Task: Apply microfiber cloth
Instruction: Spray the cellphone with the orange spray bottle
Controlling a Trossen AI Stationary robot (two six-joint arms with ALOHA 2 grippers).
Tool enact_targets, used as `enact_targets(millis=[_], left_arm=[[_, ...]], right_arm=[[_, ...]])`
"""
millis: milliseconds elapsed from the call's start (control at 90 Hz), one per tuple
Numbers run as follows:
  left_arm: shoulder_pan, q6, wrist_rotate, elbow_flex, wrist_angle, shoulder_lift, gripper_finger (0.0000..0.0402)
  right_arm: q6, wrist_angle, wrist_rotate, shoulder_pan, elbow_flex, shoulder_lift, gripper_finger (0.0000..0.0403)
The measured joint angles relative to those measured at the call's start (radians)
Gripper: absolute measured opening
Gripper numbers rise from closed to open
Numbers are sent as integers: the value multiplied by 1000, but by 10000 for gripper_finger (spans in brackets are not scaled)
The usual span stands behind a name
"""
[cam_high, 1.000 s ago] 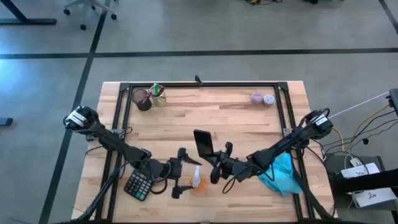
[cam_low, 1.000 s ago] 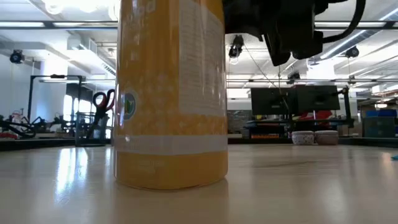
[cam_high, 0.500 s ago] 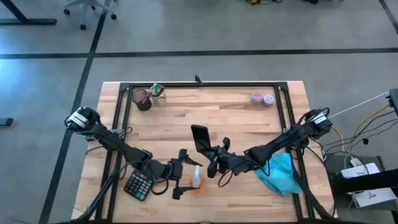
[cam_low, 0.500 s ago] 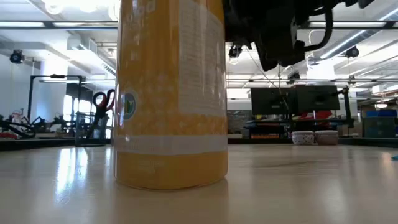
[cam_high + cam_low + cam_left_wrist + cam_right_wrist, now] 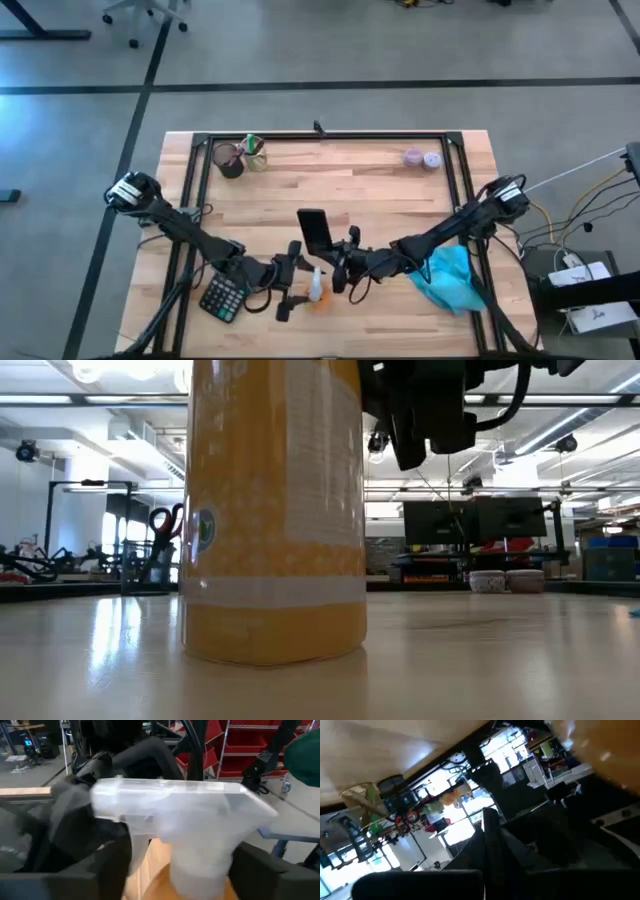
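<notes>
Crumpled turquoise-blue microfiber cloth (image 5: 448, 281) lies on the light wooden slatted table (image 5: 380, 190) near its right edge at the front, partly under the right arm, with nothing gripping it. Right gripper (image 5: 340, 265) is well left of the cloth, mid-table, clamped on a flat black rectangular phone (image 5: 314, 230) that stands up from its fingers. Just beside it sits an orange plastic spray bottle with white trigger top (image 5: 318, 293); the left gripper (image 5: 291, 283) has its fingers either side of the bottle, and the left wrist view shows the white top (image 5: 190, 815) between the dark pads, so it reads as closed on it. A black keypad calculator (image 5: 223, 296) lies under the left arm at front left. Dark round cup (image 5: 228, 160) sits at back left.
</notes>
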Motion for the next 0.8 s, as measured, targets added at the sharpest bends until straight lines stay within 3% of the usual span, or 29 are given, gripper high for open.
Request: enact_targets(millis=[111,222,556,800], left_arm=[[-9,-2,13,0,3,0,158],[-13,8,10,0,2,-2,156],[-16,14,10,0,-1,-2,310],[-16,8,10,0,-2,-2,349]], right_arm=[[-26,109,15,-1,1,8,7],[-53,203,50,7,2,1,7],[0,213,131,19,-37,-2,7],[312,214,187,24,-108,-2,7]])
